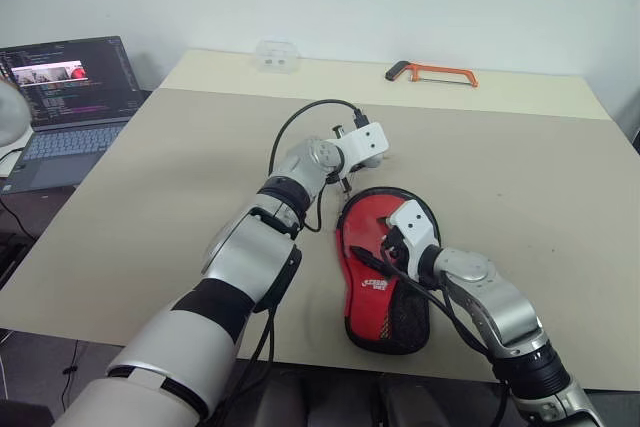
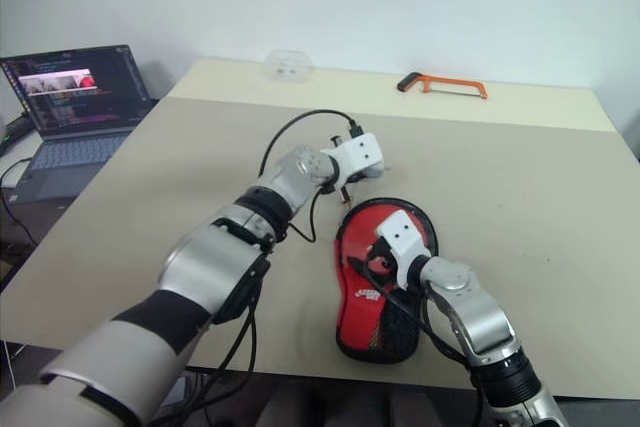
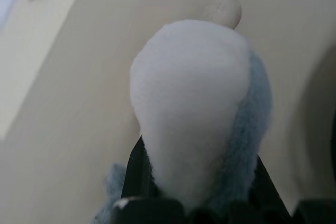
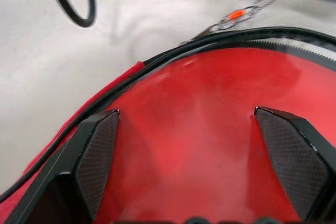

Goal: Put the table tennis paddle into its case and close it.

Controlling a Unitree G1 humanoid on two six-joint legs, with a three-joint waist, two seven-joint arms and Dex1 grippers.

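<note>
Behind case (image 1: 385, 277), table (image 1: 180, 177) holds hacksaw (image 1: 433, 73), clear box (image 1: 277, 55).

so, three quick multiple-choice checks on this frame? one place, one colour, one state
1. Where is the hacksaw?
A. at the table's far edge
B. at its front edge
C. on the floor

2. What colour is the case outside?
A. blue
B. red
C. green

3. What is the right gripper doing?
A. shut on the hacksaw
B. shut, resting on bare table
C. open, over the case

Key: 1 A, it lies by the far edge. 2 B, red shell with black edging. 3 C, its fingers stand wide apart over the red surface.
</note>
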